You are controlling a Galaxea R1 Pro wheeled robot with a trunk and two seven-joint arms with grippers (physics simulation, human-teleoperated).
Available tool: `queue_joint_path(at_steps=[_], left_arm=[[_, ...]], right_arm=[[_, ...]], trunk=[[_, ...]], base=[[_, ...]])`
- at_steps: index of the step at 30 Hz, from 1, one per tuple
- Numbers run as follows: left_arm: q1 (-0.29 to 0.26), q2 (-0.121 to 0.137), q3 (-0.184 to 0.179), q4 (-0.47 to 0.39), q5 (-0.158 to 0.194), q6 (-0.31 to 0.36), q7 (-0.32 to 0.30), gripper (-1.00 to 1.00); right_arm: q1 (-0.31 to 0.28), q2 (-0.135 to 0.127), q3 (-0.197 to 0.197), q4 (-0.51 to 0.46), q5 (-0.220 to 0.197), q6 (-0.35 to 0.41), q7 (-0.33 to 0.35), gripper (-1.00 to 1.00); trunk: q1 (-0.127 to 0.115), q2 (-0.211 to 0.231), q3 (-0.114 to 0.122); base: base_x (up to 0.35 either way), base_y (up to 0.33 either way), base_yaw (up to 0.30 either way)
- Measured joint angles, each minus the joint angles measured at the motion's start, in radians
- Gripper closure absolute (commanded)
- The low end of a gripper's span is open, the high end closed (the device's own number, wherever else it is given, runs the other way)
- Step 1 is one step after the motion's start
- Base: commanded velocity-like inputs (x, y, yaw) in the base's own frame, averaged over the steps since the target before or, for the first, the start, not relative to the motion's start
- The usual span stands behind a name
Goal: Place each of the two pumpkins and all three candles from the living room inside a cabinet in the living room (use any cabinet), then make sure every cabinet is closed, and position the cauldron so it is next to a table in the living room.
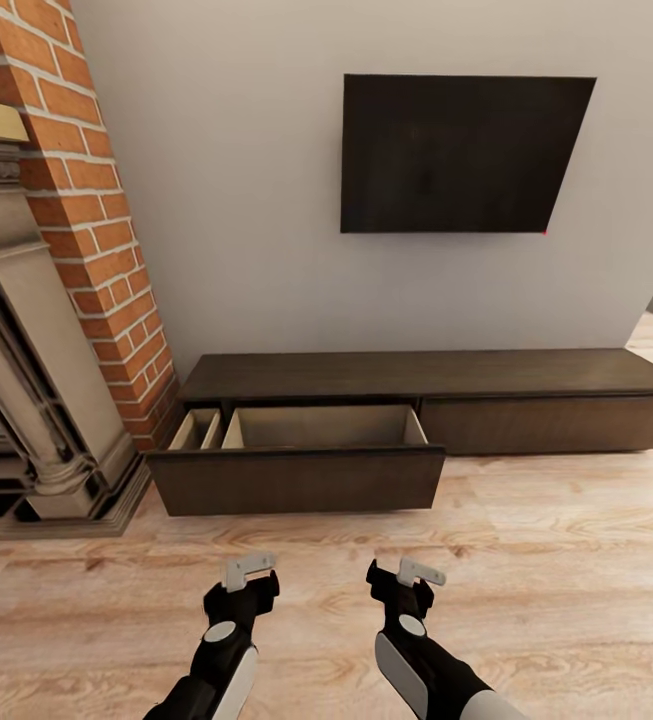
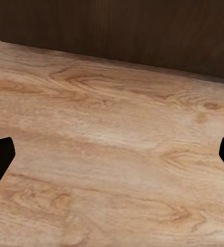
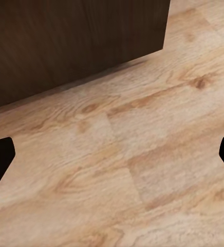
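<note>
Jaws: both my pairs stand apart and carry nothing; the left gripper (image 1: 249,570) and right gripper (image 1: 413,573) hang low at 6 o'clock in the head view, side by side over the floor (image 1: 566,560).
Cabinet: the long dark unit (image 1: 526,372) lies against the wall at 12 o'clock, under the television (image 1: 461,152).
Open drawer: the wide drawer (image 1: 296,480) at about 11 o'clock is pulled out, its pale inside bare as far as I can see; a narrow compartment (image 1: 196,430) beside it also shows.
Fireplace: brick and stone surround (image 1: 26,330) at 9 o'clock, close to the drawer's end.
Wrist views: each looks down on plank floor with the dark drawer front (image 2: 143,31) just ahead.
Task things: none of the pumpkins, candles, cauldron or coffee table can be seen here.
Risk: the drawer juts into my path; in turning or rolling forward I judge my arms or base could knock it.
Risk: left open, it leaves the closing step undone.
</note>
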Motion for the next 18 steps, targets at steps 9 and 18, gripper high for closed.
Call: queue_joint_path(at_steps=[9,18], left_arm=[[0.000,0.001,-0.016,0.001,0.003,-0.023,-0.001,-1.00],[0.000,0.001,-0.018,0.001,0.000,-0.023,0.000,-1.00]], right_arm=[[0.001,0.000,0.000,0.000,0.000,-0.005,0.000,-1.00],[0.000,-0.001,0.024,0.026,0.001,-0.048,0.001,-1.00]], trunk=[[0.035,-0.063,-0.028],[0.069,-0.126,-0.056]], base=[[0.000,0.000,0.000],[0.000,0.000,0.000]])
